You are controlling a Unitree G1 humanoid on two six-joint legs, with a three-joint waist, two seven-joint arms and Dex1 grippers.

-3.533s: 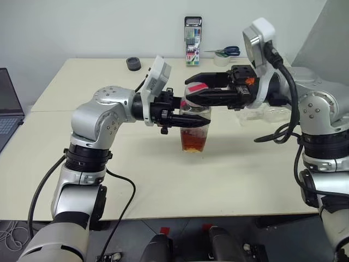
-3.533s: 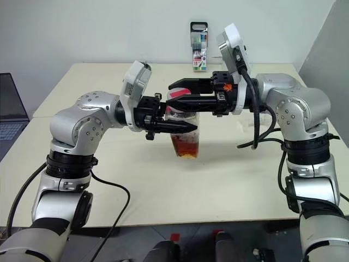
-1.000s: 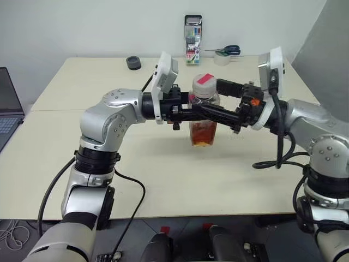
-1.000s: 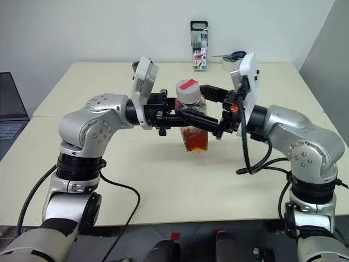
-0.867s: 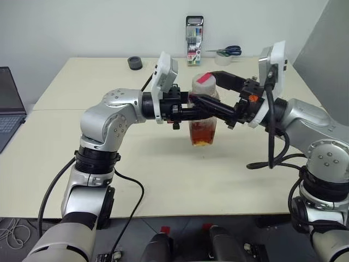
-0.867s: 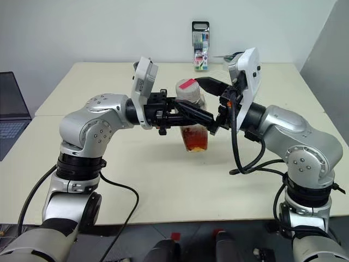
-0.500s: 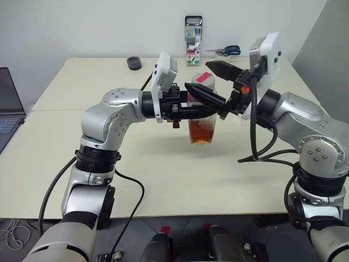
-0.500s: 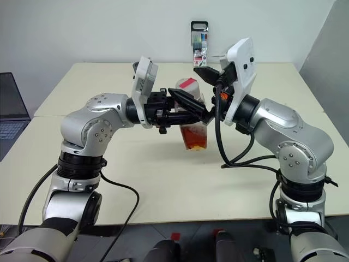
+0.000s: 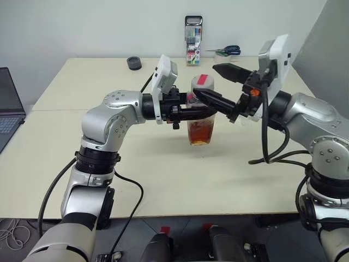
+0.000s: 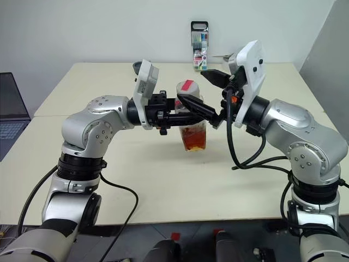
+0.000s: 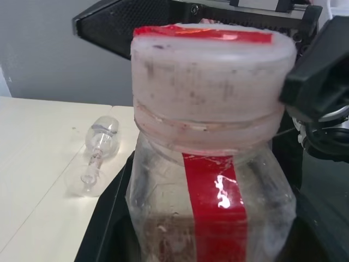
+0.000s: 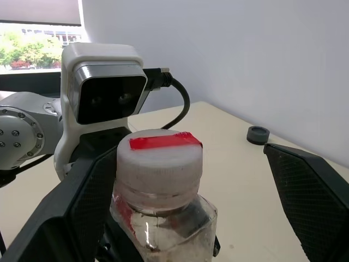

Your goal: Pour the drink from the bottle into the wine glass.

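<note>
Small clear plastic bottle [image 9: 201, 112], squarish body, held upright above a pale table [image 9: 163, 174], clamped at the shoulder by the left gripper [image 9: 192, 111], whose black fingers reach in from the left and close tight on it. White cap [image 12: 160, 158] with a red strip across the top, still screwed on; a vertical red label strip [image 11: 218, 210] down the side. Reddish-brown drink [image 9: 200, 132] in the lower part of the bottle only, upper part clear.

Right gripper [image 10: 206, 91] spread wide around the cap, one black finger [image 12: 311, 199] on the far side, the other on the near side, neither visibly touching it in the right wrist view.

Wine glass [image 11: 97, 158] lying on its side on the table beyond the held bottle, seen past the bottle in the left wrist view; clear, empty-looking, foot hard to make out. Hidden behind the right arm in the head views.

Bottom of the bottle cut off in both wrist views. Middle of the bottle covered by the left fingers in the head views.

Well behind the grippers, at the table's far edge: marker box [image 9: 192, 40], scissors [image 9: 223, 52], small dark round object [image 9: 133, 63].
</note>
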